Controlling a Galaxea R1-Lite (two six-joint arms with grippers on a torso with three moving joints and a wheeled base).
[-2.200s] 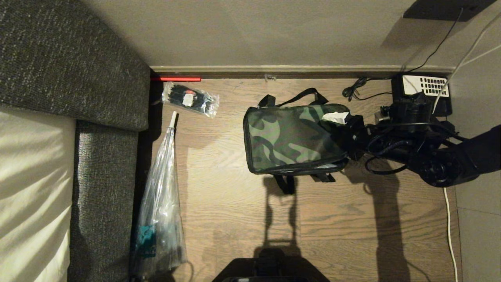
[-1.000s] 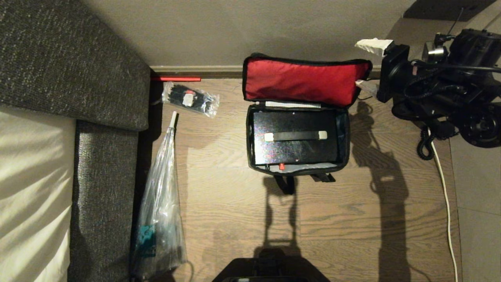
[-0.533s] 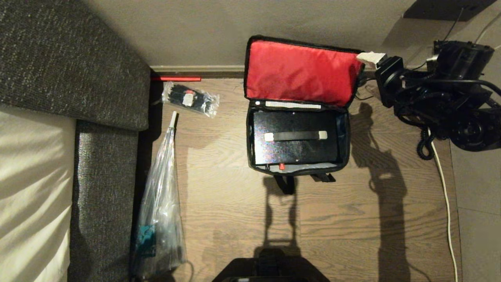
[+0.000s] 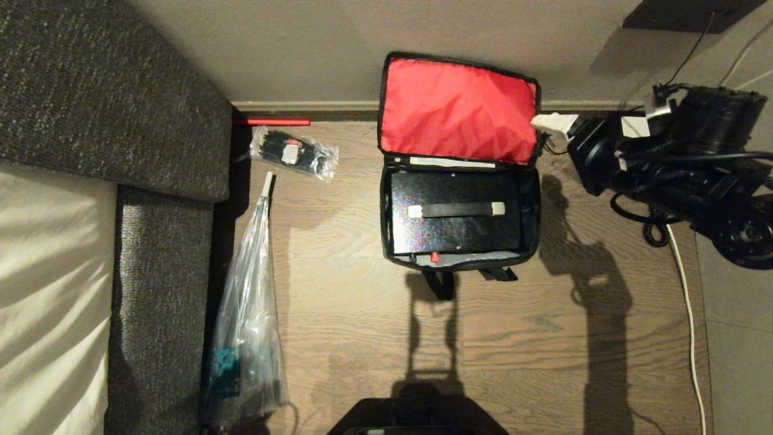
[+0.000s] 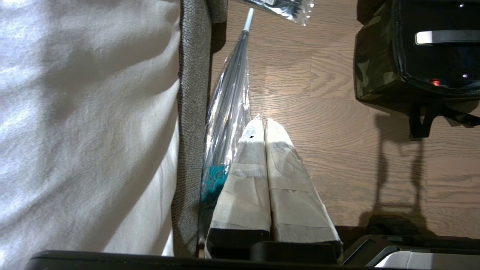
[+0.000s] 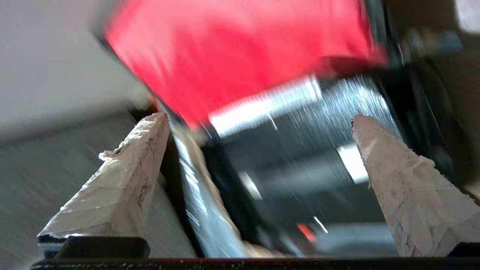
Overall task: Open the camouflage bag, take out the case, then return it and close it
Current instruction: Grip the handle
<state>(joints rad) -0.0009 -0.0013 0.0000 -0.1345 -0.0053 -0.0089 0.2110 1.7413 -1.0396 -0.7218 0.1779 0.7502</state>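
**A:** Where is the camouflage bag sitting?

**B:** In the upper middle of the head view, on the wooden floor, close to the baseboard. Its lid is thrown back against the wall, red lining showing. The case lies flat inside, black, with its handle strip across the middle and a small red dot at the lower edge.

**A:** And the grippers?

**B:** The right gripper is at the upper right of the head view, just beside the lid's right edge, one white-wrapped fingertip close against it; I cannot tell whether they touch. In its own blurred wrist view the two fingers stand wide apart with nothing between them, the red lining and the black case beyond. The left gripper shows only in its wrist view, its taped fingers pressed together on nothing, hanging above the floor.

**A:** What else is around?

**B:** A grey sofa with a pale sheet fills the left of the frame. Beside it lies a folded clear plastic umbrella, and above that a small clear packet of dark items, with a red strip at the baseboard. On the right, a white cable runs down the floor and a coiled black cord hangs below the right arm.

**A:** Anything over the case?

**B:** Only the bag's black rim surrounds it. Two black straps stick out at the bag's lower edge.
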